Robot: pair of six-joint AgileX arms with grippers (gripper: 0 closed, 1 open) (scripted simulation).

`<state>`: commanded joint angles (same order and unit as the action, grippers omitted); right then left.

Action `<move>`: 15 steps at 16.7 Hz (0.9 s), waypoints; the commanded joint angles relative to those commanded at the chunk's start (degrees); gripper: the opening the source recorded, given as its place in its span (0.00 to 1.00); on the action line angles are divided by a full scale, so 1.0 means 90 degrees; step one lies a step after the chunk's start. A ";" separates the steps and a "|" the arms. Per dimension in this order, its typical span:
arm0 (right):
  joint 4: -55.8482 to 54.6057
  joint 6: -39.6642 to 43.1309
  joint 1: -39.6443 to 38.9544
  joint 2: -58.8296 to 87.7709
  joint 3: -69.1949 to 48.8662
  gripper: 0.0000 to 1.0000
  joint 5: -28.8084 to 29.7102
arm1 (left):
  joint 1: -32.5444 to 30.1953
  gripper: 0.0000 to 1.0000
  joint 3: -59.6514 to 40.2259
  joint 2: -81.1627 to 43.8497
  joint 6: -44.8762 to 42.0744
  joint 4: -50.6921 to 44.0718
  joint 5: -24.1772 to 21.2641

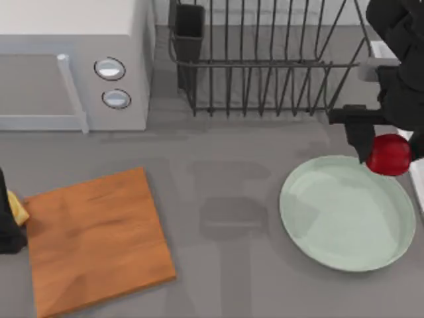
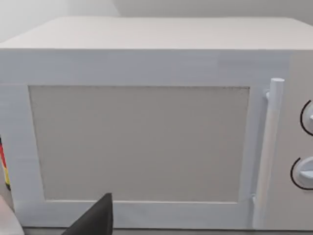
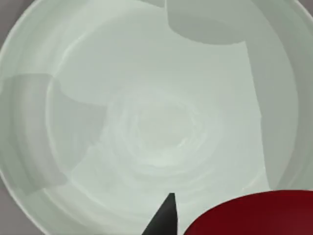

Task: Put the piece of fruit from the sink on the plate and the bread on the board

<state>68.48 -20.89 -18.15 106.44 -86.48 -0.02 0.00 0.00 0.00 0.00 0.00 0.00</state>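
The right gripper [image 1: 386, 154] has its fingers closed on the piece of fruit [image 1: 389, 154], held over the far right rim of the plate [image 1: 331, 218]; the wrist view shows the fruit above the plate's bowl. The left gripper [image 1: 9, 222] sits at the table's left edge beside the board [image 1: 96, 238] with the bread [image 1: 18, 210] against it; its finger spread cannot be told.

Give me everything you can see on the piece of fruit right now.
The piece of fruit is small, round, glossy and deep red, like an apple. The right gripper is shut on it, carrying it just above the far right rim of the plate; it is not resting on the plate. The right wrist view shows its red curve over the plate's bare surface.
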 joint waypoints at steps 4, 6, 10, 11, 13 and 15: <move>0.0226 -0.0346 -0.0536 -0.0016 -0.0053 0.00 0.0005 | 0.0000 1.00 0.0000 0.0000 0.0000 0.0000 0.0000; 0.0248 -0.0378 -0.0590 -0.0014 -0.0059 0.00 0.0006 | 0.0000 1.00 0.0000 0.0000 0.0000 0.0000 0.0000; 0.0248 -0.0378 -0.0590 -0.0014 -0.0059 0.08 0.0006 | 0.0000 1.00 0.0000 0.0000 0.0000 0.0000 0.0000; 0.0248 -0.0378 -0.0590 -0.0014 -0.0059 0.15 0.0006 | 0.0000 1.00 0.0000 0.0000 0.0000 0.0000 0.0000; 0.0248 -0.0378 -0.0590 -0.0014 -0.0059 0.30 0.0006 | 0.0000 1.00 0.0000 0.0000 0.0000 0.0000 0.0000; 0.0248 -0.0378 -0.0590 -0.0014 -0.0059 0.45 0.0006 | 0.0000 1.00 0.0000 0.0000 0.0000 0.0000 0.0000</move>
<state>70.70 -24.29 -23.46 106.31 -87.02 0.04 0.00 0.00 0.00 0.00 0.00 0.00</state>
